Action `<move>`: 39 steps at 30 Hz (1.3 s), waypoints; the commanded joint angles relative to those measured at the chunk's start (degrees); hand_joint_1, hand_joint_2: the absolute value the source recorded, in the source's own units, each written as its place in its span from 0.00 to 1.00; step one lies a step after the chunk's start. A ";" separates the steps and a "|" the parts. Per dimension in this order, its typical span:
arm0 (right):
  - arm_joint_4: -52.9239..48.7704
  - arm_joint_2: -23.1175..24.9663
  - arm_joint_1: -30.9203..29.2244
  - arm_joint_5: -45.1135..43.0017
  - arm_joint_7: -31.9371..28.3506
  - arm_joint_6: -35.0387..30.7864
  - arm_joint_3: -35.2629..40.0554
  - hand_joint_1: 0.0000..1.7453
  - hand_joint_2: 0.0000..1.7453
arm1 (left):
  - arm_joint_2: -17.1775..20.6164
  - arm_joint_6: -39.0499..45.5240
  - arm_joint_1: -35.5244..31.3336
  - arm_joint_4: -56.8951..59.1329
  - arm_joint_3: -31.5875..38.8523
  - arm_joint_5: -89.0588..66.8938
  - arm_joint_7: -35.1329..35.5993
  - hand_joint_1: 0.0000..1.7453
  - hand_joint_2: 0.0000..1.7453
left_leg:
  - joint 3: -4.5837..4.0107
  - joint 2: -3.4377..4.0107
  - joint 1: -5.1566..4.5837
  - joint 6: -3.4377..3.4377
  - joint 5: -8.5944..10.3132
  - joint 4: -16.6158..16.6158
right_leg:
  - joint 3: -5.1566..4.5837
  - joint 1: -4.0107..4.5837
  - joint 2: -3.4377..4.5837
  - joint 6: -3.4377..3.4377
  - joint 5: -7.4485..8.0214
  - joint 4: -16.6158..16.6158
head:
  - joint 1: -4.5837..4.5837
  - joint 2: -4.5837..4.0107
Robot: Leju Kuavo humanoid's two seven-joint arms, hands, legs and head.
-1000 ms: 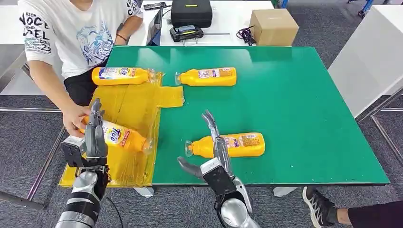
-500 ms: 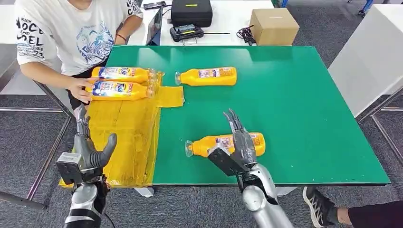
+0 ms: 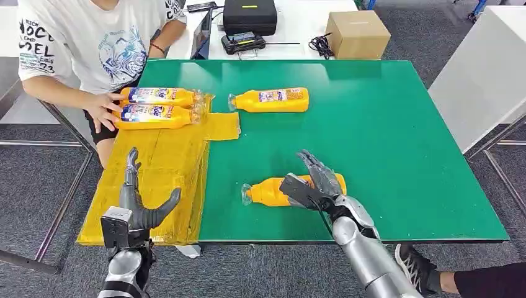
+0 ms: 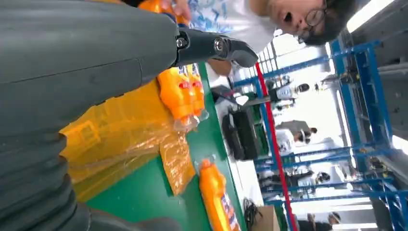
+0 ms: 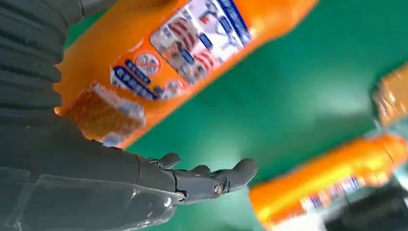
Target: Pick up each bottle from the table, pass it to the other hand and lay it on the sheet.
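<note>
A: How many orange detergent bottles are on the yellow plastic sheet (image 3: 162, 166)?

B: Two. The far sheet bottle (image 3: 157, 95) and the near sheet bottle (image 3: 155, 116) lie side by side, touching, at the sheet's far end. A person's hand (image 3: 103, 109) rests against the base of the near one. Half a second ago that hand lay on top of the same bottle.

A: And on the green table (image 3: 397, 136)?

B: Two more, both lying flat. The far table bottle (image 3: 270, 100) sits just beside the sheet's flap. The near table bottle (image 3: 282, 190) lies close to the front edge, cap pointing toward the sheet.

A: What is the right hand (image 3: 313, 182) doing?

B: It hovers over the near table bottle with fingers held close together. It has dropped lower over the bottle than half a second ago. The right wrist view shows the bottle's label close to the palm and the fingers extended past it over the green surface, not wrapped around.

A: And the left hand (image 3: 141, 200)?

B: Empty, fingers apart, thumb out, above the sheet's near end. It has shifted a little toward the table since the earlier frame. The left wrist view shows the two sheet bottles beyond one fingertip, plus blue racking in the room.

A: Any containers behind the table?

B: A closed cardboard box (image 3: 358, 34) and a black case (image 3: 249, 16) on a white table; their contents cannot be seen.
</note>
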 commanded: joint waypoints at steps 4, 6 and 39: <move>13.66 -4.27 -9.34 -3.22 -1.04 7.40 5.62 0.00 1.00 | 0.90 -0.42 -3.31 5.13 -3.05 0.97 -1.05 0.00 1.00 | 0.06 0.03 0.02 -0.06 -0.01 -0.01 | 0.07 0.03 0.01 -0.07 0.00 -0.02 | -0.02 0.00; 14.95 -4.83 -10.52 -4.10 -1.29 9.04 6.35 0.00 1.00 | 0.82 -0.72 -3.98 6.25 -3.44 0.96 -1.05 0.00 1.00 | 0.11 0.02 0.05 -0.08 -0.01 0.01 | 0.13 0.06 -0.01 -0.10 0.00 -0.03 | -0.02 0.00; 18.91 -15.90 -29.32 -12.42 5.10 29.09 39.15 0.00 1.00 | -0.78 -3.15 -8.84 15.84 -4.85 6.39 -1.05 0.00 1.00 | 0.03 0.04 -0.03 0.08 0.08 0.13 | 0.08 -0.02 0.05 0.09 0.11 0.04 | -0.02 0.00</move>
